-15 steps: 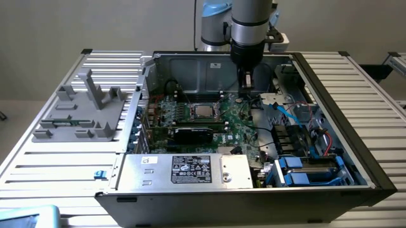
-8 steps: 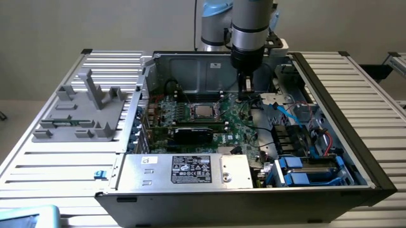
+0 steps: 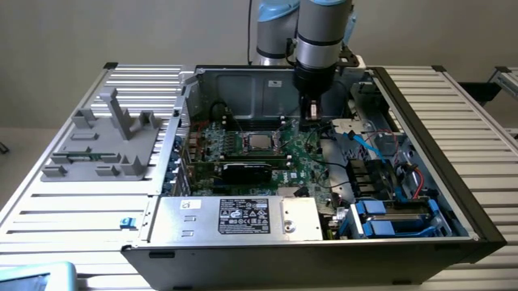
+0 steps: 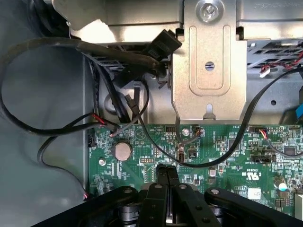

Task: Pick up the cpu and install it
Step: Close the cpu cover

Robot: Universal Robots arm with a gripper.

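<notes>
The cpu (image 3: 259,142), a small silvery square, lies flat inside the black-framed socket (image 3: 242,141) in the middle of the green motherboard (image 3: 309,159) in the open computer case. My gripper (image 3: 312,114) hangs from the arm over the board's back part, to the exterior view's right of the cpu and apart from it. In the wrist view the black fingers (image 4: 161,176) are pressed together above the motherboard (image 4: 227,151), so the gripper (image 4: 166,170) is shut with nothing between them.
A large silver box with a black label (image 3: 235,215) fills the case front. Blue drive caddies (image 3: 389,218) and cables sit at the exterior view's right. A grey fixture (image 3: 105,139) stands on the table. Black cables (image 4: 57,47), a coin battery (image 4: 123,150) and a metal bracket (image 4: 208,71) lie under the gripper.
</notes>
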